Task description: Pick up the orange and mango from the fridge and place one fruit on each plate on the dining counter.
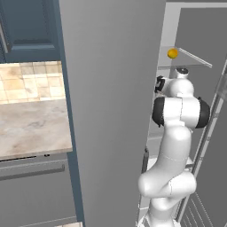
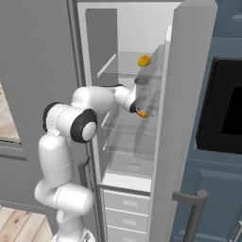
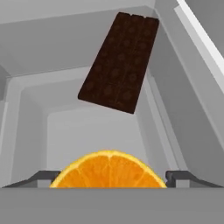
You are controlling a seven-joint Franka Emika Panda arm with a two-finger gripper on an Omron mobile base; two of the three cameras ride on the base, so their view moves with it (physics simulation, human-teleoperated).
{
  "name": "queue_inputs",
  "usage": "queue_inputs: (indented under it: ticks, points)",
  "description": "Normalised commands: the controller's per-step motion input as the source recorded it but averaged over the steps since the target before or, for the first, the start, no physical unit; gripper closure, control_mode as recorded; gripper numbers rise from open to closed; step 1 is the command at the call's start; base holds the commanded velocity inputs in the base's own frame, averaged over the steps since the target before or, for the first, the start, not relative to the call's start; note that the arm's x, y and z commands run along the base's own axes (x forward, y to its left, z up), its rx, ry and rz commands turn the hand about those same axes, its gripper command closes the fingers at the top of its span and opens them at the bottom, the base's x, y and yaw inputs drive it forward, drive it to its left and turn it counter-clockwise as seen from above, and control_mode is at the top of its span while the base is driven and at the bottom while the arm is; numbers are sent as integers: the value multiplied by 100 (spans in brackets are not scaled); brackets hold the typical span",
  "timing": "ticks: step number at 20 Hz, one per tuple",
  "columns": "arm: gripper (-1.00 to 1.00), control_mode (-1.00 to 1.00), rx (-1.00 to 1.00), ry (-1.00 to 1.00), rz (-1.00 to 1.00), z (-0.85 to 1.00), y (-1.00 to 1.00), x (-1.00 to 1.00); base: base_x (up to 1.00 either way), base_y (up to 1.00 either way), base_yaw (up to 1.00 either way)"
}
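The fridge (image 2: 127,33) stands open with my arm reaching onto a middle glass shelf. The orange (image 3: 108,170) lies there, right between my two fingertips (image 3: 177,176). My gripper (image 2: 141,108) is open, its fingers flanking the orange (image 2: 143,114) on both sides. One shelf higher, the yellow mango (image 2: 144,61) rests by itself; the left base view shows the mango (image 1: 172,53) above my wrist. The plates and the dining counter are out of view.
A dark chocolate bar (image 3: 120,61) lies deeper on the shelf beyond the orange. The open fridge door (image 2: 182,94) stands close on the right of my hand. A marbled wall counter (image 1: 31,128) and blue cabinets sit left of the fridge.
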Motion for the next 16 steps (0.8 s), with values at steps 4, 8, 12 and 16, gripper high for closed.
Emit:
queue_inputs:
  ticks: [4,8,12,16]
  points:
    - [100,-100,0,0,1,-23,12,-11,0,0,0]
    - [100,-100,1,-5,0,-1,13,-50,0,0,0]
    - [100,-100,4,-16,0,26,5,-87,0,0,0]
    - [100,-100,4,-3,0,71,7,-87,0,0,0]
